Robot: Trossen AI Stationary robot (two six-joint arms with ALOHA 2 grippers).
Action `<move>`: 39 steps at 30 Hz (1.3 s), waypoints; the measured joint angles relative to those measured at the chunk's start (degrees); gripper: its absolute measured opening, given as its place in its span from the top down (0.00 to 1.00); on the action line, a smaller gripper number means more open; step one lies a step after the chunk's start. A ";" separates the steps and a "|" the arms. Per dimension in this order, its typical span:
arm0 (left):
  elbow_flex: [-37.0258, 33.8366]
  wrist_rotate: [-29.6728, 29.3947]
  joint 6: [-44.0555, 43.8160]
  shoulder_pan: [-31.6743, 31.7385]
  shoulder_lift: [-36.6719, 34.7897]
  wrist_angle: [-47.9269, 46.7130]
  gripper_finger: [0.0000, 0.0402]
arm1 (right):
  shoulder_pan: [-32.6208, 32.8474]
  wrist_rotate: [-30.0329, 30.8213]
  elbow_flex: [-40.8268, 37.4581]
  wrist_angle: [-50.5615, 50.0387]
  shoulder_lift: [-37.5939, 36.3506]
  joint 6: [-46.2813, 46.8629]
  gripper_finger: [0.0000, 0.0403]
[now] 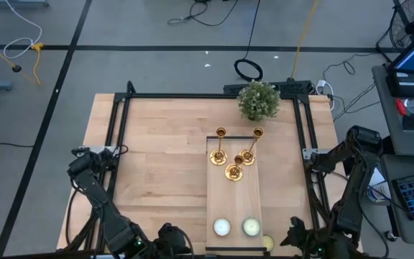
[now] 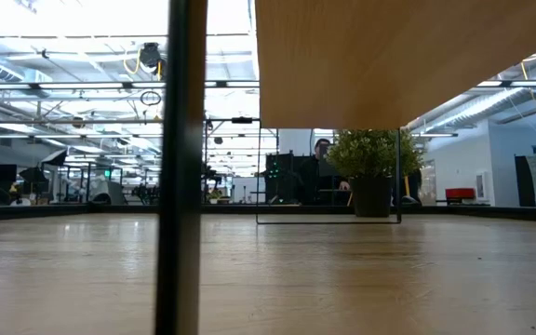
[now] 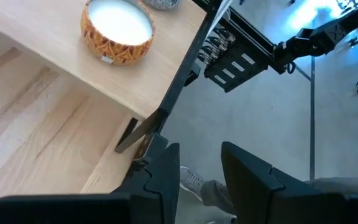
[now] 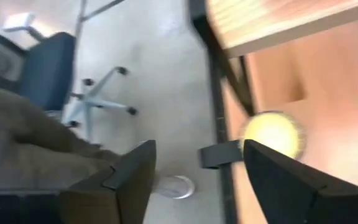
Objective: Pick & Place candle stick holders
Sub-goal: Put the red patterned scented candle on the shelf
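1. The right tool [image 4: 194,180] hangs at the near edge of the desk [image 1: 164,158], its two fingers spread wide with nothing between them; a round yellow candle [image 4: 272,134] lies just beyond them.
2. The left tool [image 3: 201,171] also sits at the near edge, fingers parted by a narrow gap and empty.
3. The left wrist view shows the patterned orange candle jar [image 3: 118,30] on the raised board [image 3: 73,59].
4. Only the high view shows the three candle stick holders [image 1: 234,155], upright and clustered at the far end of the long board [image 1: 234,208], well apart from both tools.
5. A potted plant [image 1: 258,100] stands beyond them.
6. The low view shows a person [image 2: 321,167] in the room behind the desk.
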 joint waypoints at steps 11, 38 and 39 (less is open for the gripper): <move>0.00 -0.90 -1.57 -1.08 1.64 0.18 0.70 | -0.15 2.89 -7.92 5.85 0.00 -2.97 0.22; -0.02 1.81 -4.46 -1.43 4.44 0.39 0.70 | -10.21 -10.92 -18.68 22.13 4.89 -15.35 0.23; -0.02 1.84 -4.43 -1.43 4.44 0.39 0.70 | -10.12 -11.87 -18.67 23.94 5.84 -15.22 0.23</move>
